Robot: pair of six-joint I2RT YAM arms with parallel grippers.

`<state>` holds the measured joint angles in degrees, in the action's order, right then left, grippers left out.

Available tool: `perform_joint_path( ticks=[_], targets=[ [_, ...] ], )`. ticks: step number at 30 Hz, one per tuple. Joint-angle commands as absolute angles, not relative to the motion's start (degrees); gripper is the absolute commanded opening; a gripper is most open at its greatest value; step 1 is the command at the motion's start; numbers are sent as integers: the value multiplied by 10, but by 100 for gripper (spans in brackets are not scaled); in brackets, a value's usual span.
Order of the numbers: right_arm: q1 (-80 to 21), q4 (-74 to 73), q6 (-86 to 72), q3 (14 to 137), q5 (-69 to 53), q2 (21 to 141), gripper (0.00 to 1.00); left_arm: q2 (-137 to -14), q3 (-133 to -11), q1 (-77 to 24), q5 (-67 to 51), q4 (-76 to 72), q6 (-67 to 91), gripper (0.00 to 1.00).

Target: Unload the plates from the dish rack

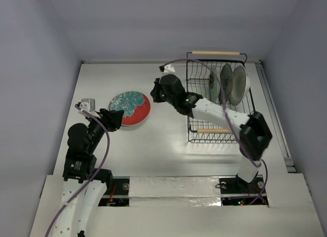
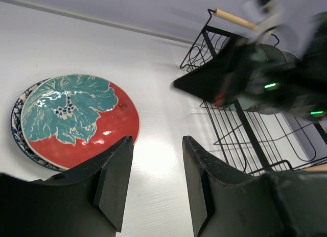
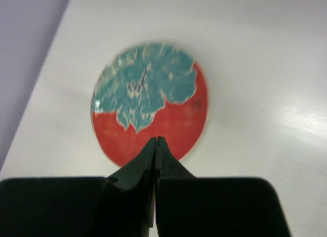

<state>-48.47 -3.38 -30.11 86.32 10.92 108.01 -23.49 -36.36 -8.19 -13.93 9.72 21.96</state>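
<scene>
The white table (image 1: 168,155) carries a blue-rimmed plate (image 2: 15,129) lying flat, ahead and to the right of the left gripper (image 2: 157,141). The red plate (image 2: 82,119) is stacked on it. The rack (image 1: 209,131) stands on the table to the right of the right gripper (image 1: 155,93), apart from the plates.

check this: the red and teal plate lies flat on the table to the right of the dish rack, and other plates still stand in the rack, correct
Wrong side: the red and teal plate lies flat on the table left of the dish rack, as the top external view shows. The other plates do stand in the rack.
</scene>
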Motion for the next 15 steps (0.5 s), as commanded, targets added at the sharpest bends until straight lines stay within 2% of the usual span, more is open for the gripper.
perform_joint_path(
  ticks=[1,5,9,12,15],
  targets=[
    [-483,-41,-230,860,231,943,0,-229,-364,-80,-144,76,221,40],
    [-431,-110,-194,835,290,876,0,-227,-365,-80,-146,76,221,40],
    [-343,-149,-188,787,285,823,0,-225,-365,-80,-147,76,223,40],
    [-302,-169,-171,766,314,810,9,-226,-364,-80,-148,76,224,40],
    [-291,-205,-146,788,387,840,30,-229,-364,-80,-149,76,223,40]
  ],
)
